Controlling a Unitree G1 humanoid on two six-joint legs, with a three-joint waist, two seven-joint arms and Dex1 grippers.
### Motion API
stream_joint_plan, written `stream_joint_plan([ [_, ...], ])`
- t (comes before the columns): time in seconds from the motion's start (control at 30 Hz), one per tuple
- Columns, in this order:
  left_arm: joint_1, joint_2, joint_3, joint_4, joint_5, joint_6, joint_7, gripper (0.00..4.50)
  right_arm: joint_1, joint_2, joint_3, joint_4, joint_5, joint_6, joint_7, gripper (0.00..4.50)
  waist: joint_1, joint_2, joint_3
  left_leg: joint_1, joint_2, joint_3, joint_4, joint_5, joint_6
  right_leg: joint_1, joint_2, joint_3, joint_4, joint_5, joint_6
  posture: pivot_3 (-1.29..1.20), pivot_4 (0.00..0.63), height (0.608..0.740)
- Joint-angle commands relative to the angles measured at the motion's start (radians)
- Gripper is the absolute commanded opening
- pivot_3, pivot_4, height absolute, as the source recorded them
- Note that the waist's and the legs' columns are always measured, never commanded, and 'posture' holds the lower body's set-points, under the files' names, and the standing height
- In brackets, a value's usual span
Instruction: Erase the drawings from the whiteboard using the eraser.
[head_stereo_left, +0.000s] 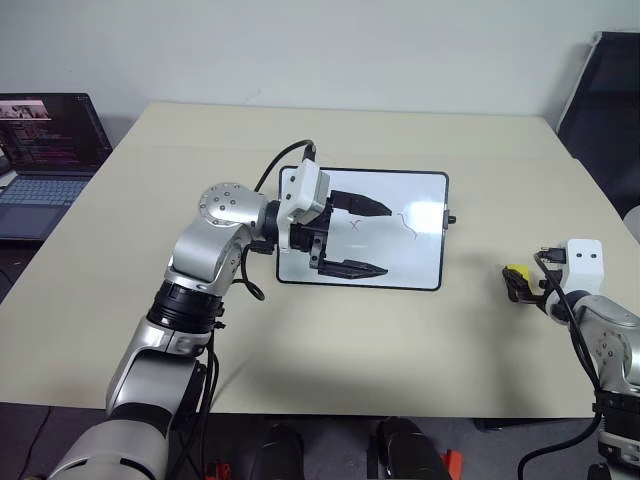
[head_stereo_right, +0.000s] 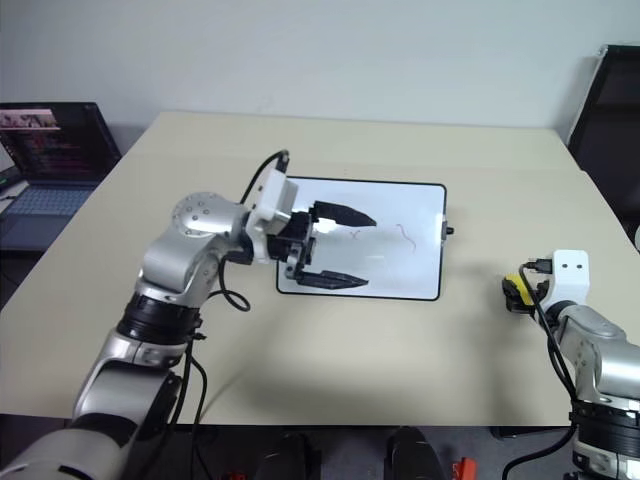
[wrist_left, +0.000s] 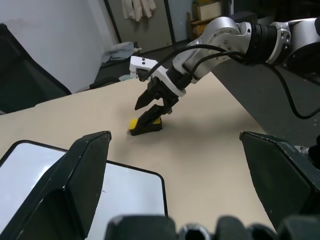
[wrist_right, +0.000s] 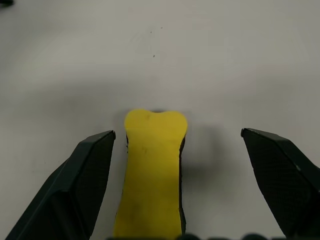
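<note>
Fingers on my right gripper (wrist_right: 175, 185) are spread wide with the eraser (wrist_right: 152, 175) lying between them on the counter (head_stereo_left: 400, 350), neither finger pressing it. My left gripper (head_stereo_left: 358, 238) hangs over the whiteboard (head_stereo_left: 420, 190), pointing across it toward my right, its fingers (head_stereo_left: 362, 206) also spread and holding nothing. From the right wrist view I see the eraser as a bright yellow block with a slightly waisted, bone-like outline and a thin dark layer along its side; from the head it is a small yellow spot near the counter's right edge, well apart from the board. The whiteboard is glossy white with a thin black frame, rounded corners and a small black knob (head_stereo_left: 451, 220) at its right short side; it lies flat near the middle of the counter. On it I can make out the drawings (head_stereo_left: 380, 224): an x and a squiggle beside a glare patch, partly covered by my left fingers. Bare counter lies between board and eraser, and more along the near edge. A laptop (head_stereo_left: 45, 160) sits off the far left corner.
</note>
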Motion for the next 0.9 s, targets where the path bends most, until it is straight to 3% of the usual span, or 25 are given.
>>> stream_joint_plan([
  [0.03, -0.008, 0.004, 0.02, -0.015, -0.002, -0.01, 0.0, 4.5, -0.012, 0.006, 0.007, -0.001, -0.006, -0.025, 0.001, 4.43, -0.004, 0.0, 0.0, 0.0, 0.0, 0.0, 0.0, 0.0, 0.0, 0.0, 0.0, 0.0, 0.0, 0.0, 0.0, 0.0, 0.15, 0.74],
  [0.13, -0.003, 0.004, 0.02, -0.019, -0.001, -0.008, 0.003, 4.5, -0.011, 0.015, 0.02, 0.014, -0.014, -0.035, -0.004, 4.43, -0.008, 0.0, 0.0, 0.0, 0.0, 0.0, 0.0, 0.0, 0.0, 0.0, 0.0, 0.0, 0.0, 0.0, 0.0, 0.0, 0.15, 0.74],
  [0.23, 0.003, 0.008, 0.02, -0.024, 0.0, -0.005, 0.005, 4.5, -0.017, 0.022, 0.028, 0.038, -0.026, -0.049, -0.018, 3.86, -0.008, 0.0, 0.0, 0.0, 0.0, 0.0, 0.0, 0.0, 0.0, 0.0, 0.0, 0.0, 0.0, 0.0, 0.0, 0.0, 0.15, 0.74],
  [0.5, 0.026, 0.032, 0.042, -0.025, 0.009, 0.014, 0.045, 4.5, -0.034, 0.043, 0.022, 0.033, -0.031, -0.071, -0.028, 1.13, -0.01, 0.0, 0.0, 0.0, 0.0, 0.0, 0.0, 0.0, 0.0, 0.0, 0.0, 0.0, 0.0, 0.0, 0.0, 0.0, 0.15, 0.74],
  [0.73, 0.124, 0.102, 0.097, -0.074, 0.071, 0.061, 0.209, 4.5, 0.049, 0.029, 0.064, -0.175, -0.033, -0.067, 0.009, 1.12, -0.012, 0.003, 0.002, 0.0, 0.0, -0.001, 0.0, 0.0, 0.0, 0.0, 0.0, 0.0, 0.001, 0.0, 0.001, 0.0, 0.15, 0.74],
  [0.9, 0.314, 0.137, 0.128, -0.295, 0.076, 0.154, 0.342, 4.5, 0.136, 0.028, 0.204, -0.523, -0.067, -0.051, -0.009, 1.12, -0.014, 0.004, 0.002, 0.0, 0.001, -0.001, -0.001, 0.0, 0.0, 0.0, 0.0, 0.0, 0.001, -0.001, 0.001, 0.0, 0.15, 0.74],
])
